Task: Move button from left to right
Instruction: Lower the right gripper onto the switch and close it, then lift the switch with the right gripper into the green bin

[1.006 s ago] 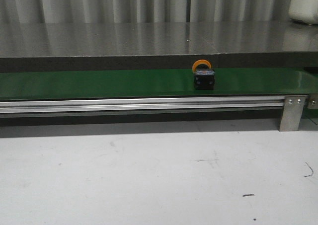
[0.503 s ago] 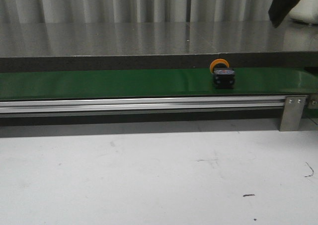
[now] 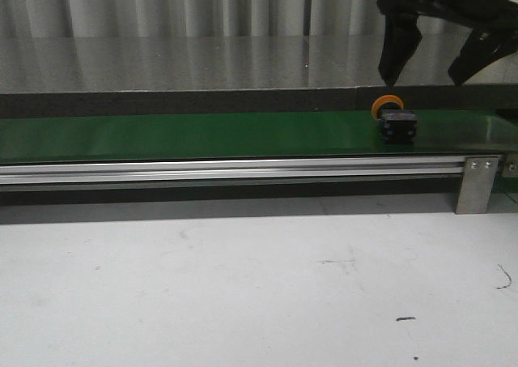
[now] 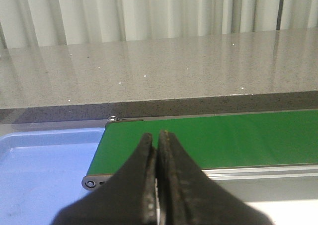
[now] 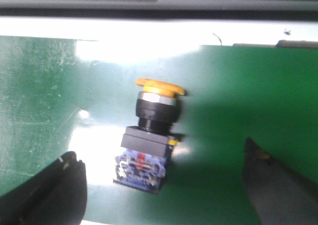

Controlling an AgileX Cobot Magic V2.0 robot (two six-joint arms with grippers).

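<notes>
The button (image 3: 394, 121), an orange-yellow mushroom cap on a black boxy body, lies on its side on the green conveyor belt (image 3: 202, 134) toward the right end. In the right wrist view the button (image 5: 149, 138) shows its cap, black collar and blue terminal block, lying between the two spread fingers. My right gripper (image 3: 429, 75) hangs open a little above the button, its fingers wide apart and clear of it. My left gripper (image 4: 158, 138) is shut with nothing between its fingers, over the belt's left end.
A blue tray (image 4: 39, 160) sits beside the belt's left end. An aluminium rail (image 3: 243, 171) with a bracket (image 3: 476, 182) runs along the belt's near side. A grey speckled counter (image 3: 202, 63) lies behind, a white tabletop (image 3: 243, 286) in front.
The button has travelled to the right along the belt. My right gripper has come down into the front view from the top right and now hangs open over the button.
</notes>
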